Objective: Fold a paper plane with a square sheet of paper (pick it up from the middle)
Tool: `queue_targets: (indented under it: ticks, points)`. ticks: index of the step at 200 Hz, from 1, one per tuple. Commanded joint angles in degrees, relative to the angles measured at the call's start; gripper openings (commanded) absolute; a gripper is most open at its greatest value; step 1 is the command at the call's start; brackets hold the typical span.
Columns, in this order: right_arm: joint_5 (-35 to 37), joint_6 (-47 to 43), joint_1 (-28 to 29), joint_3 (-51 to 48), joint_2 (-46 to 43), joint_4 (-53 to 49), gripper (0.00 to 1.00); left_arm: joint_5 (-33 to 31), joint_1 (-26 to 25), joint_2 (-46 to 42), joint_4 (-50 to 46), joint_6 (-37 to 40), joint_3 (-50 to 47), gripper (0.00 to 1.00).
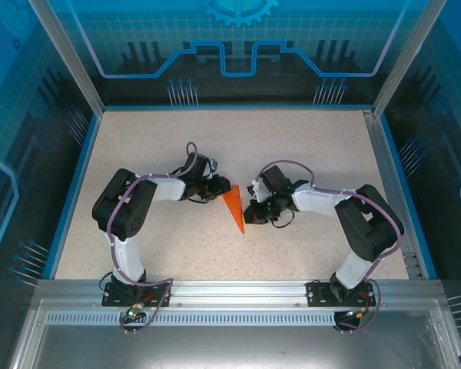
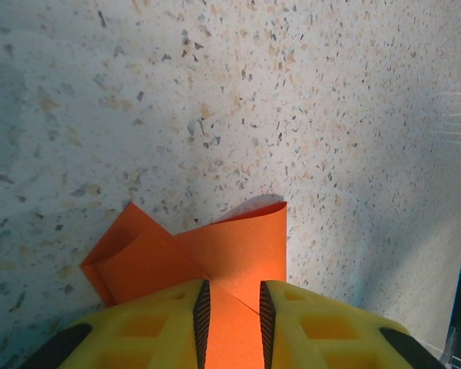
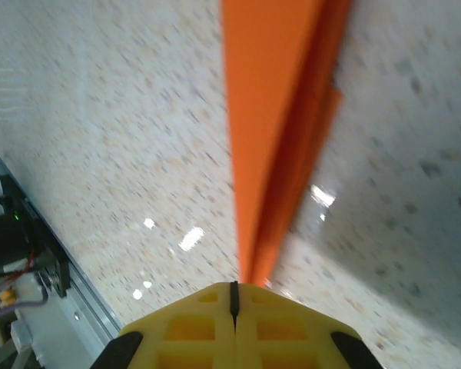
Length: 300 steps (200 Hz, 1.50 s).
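The plane (image 1: 233, 206) lies mid-counter (image 1: 307, 146), point toward the near edge, wide end far. The left pincer (image 1: 217, 190) sits at the wide end; in its wrist view the jaws stand part-released over the folded layers (image 2: 215, 250), which run under both yellow fingers (image 2: 315, 323). Whether they press the paper cannot be told. The right pincer (image 1: 255, 209) crowds the plane's right side, clenched, with the plane's edge (image 3: 269, 115) running out from its tips. Blue panels (image 1: 238, 46) wall the counter, and a metal rail (image 1: 238, 290) runs along its near edge.
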Motion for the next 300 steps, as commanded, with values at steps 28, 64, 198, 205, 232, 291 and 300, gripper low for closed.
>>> queue_targets:
  ticks: [28, 64, 198, 205, 232, 291, 300]
  points:
    - [-0.72, 4.94, 3.91, 7.13, 5.24, 2.83, 0.05, 0.25, -0.58, 1.24, -3.12, -0.20, -1.66, 0.27]
    - [1.38, 5.21, 3.03, 7.33, 11.86, 2.65, 0.02, 0.28, -0.56, 1.16, -2.90, -0.18, -1.73, 0.27]
    - [-4.46, -4.13, -2.29, -8.04, 13.80, 2.36, 0.00, -0.17, 2.48, 2.63, -7.17, 4.21, 4.55, 0.27]
    - [-4.77, -4.32, -2.40, -8.21, 13.81, 2.46, 0.00, -0.16, 2.66, 2.72, -7.30, 4.20, 4.72, 0.27]
    - [-5.61, -5.19, -2.60, -8.54, 13.95, 2.26, 0.00, -0.59, 3.29, 3.53, -7.40, 4.79, 5.26, 0.27]
    - [-6.85, -5.79, -2.78, -8.27, 13.94, 2.41, 0.00, -0.34, 4.45, 3.98, -9.20, 5.65, 7.65, 0.28]
    - [-6.93, -5.81, -2.78, -8.25, 13.84, 2.50, 0.00, -0.37, 4.63, 3.73, -10.09, 6.02, 8.47, 0.28]
